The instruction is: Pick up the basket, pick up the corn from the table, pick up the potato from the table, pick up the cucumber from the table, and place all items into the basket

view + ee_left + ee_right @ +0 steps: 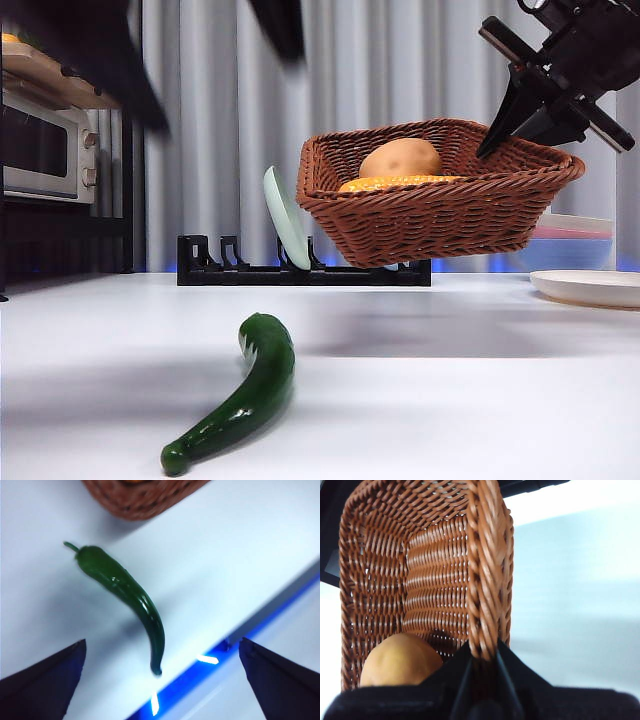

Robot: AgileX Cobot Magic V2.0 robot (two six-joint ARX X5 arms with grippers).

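Right gripper [484, 652] clamps the basket [440, 215] rim, basket raised above the cucumber [240, 395]. Left gripper [160, 680] jaws are apart, over the cucumber.

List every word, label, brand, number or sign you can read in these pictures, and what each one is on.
There is no readable text in any view.
The microwave at the far left shows knobs but no legible label or brand.
The basket, potato, corn, cucumber, dish rack and plates carry no markings.
The right gripper and left gripper show none either.
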